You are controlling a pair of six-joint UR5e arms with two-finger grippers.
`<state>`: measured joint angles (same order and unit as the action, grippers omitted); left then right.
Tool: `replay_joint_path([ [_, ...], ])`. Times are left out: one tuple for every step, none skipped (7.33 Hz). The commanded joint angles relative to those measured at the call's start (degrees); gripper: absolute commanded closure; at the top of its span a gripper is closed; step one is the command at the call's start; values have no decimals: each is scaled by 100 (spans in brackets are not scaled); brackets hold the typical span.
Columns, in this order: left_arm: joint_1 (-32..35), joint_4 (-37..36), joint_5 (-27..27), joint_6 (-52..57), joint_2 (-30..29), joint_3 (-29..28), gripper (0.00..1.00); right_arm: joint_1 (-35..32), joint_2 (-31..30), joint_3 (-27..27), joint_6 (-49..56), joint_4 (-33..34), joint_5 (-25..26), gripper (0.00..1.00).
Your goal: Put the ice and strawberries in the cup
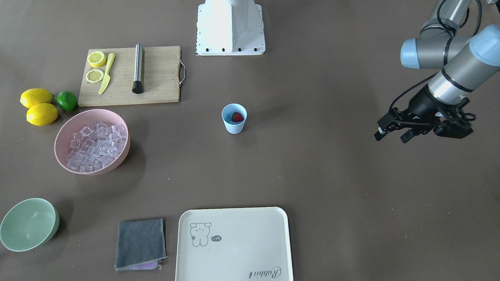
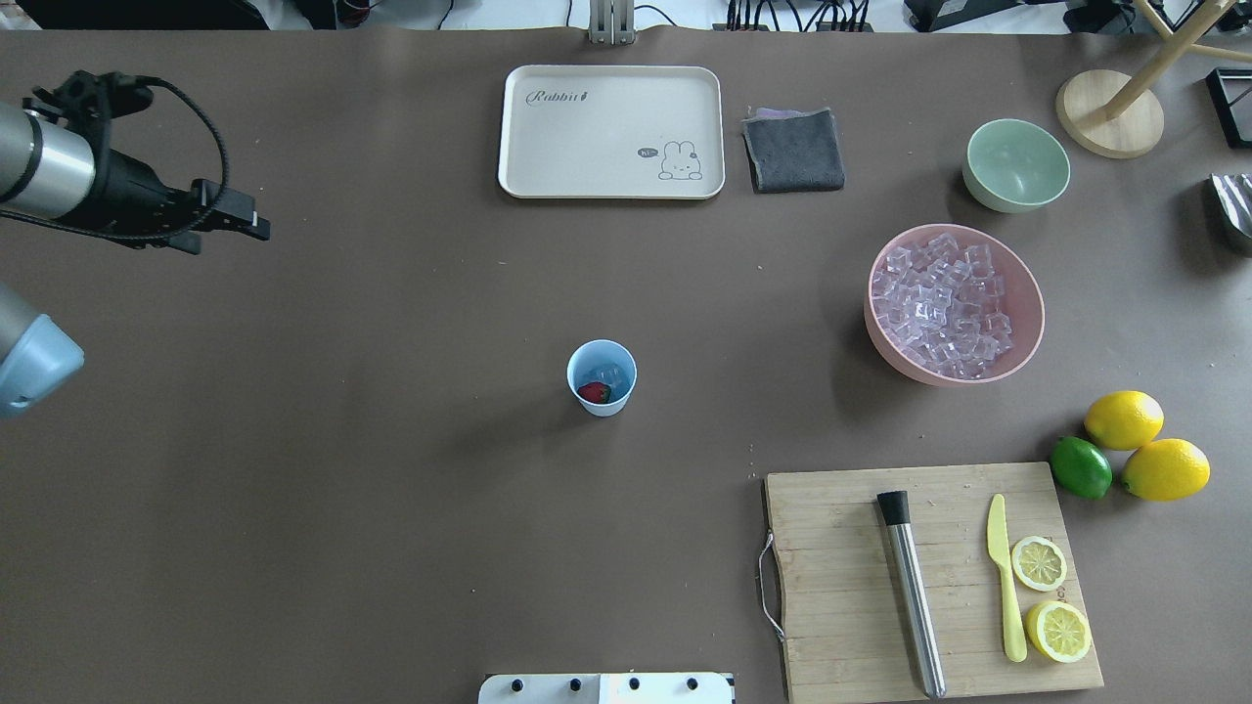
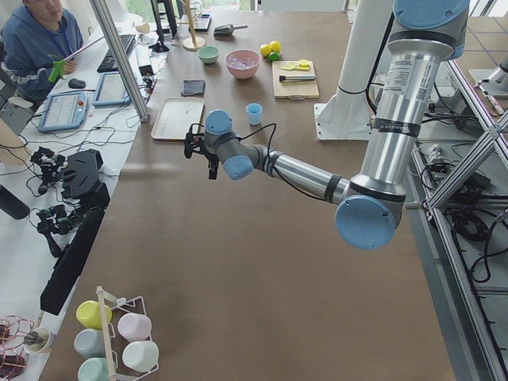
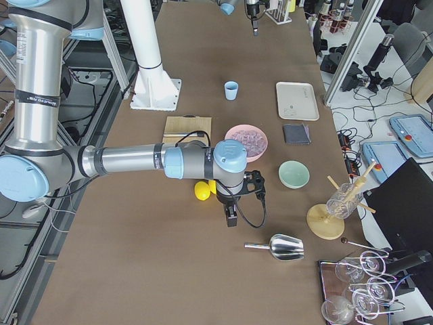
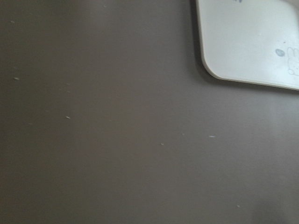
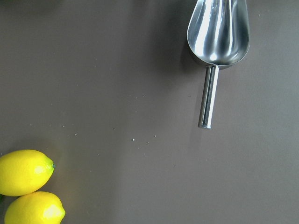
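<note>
While the light blue cup (image 2: pixel 599 409) stands upright, a red strawberry (image 2: pixel 593 393) is seen lying inside it. Ice (image 2: pixel 944 303) is heaped in a pink bowl (image 2: pixel 1029 298) well to the cup's right. The left gripper (image 1: pixel 390 137), hovering well to the cup's left, is shown with fingers parted and nothing between them. The right gripper (image 4: pixel 231 218) (caught only from the side, far to the cup's right) is open.

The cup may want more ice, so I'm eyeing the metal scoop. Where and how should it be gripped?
Probably take the metal scoop by its thin straight handle, from straight above, jaws across it. The handle lies flat on the table with bare space beside it; the bowl end is wide and curved.
</note>
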<state>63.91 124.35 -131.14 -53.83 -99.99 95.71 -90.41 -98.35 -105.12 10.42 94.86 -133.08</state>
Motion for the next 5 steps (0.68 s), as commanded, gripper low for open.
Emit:
replay_joint_path([
  [1337, -1256, -778, 2505, 287, -18, 2, -3, 0, -9, 4, -2, 1, 0],
  [1752, -2221, -825, 3597, 226, -9, 2, -3, 0, 0, -5, -2, 1, 0],
  [1948, -3310, -782, 4626, 78, 9, 2, -3, 0, 9, -5, -2, 1, 0],
  [2306, -3982, -538, 5132, 7, 0, 2, -3, -9, 9, -22, 6, -7, 0],
  [2571, -4084, -422, 5120, 136, 78, 2, -3, -18, 52, -22, 6, -8, 0],
])
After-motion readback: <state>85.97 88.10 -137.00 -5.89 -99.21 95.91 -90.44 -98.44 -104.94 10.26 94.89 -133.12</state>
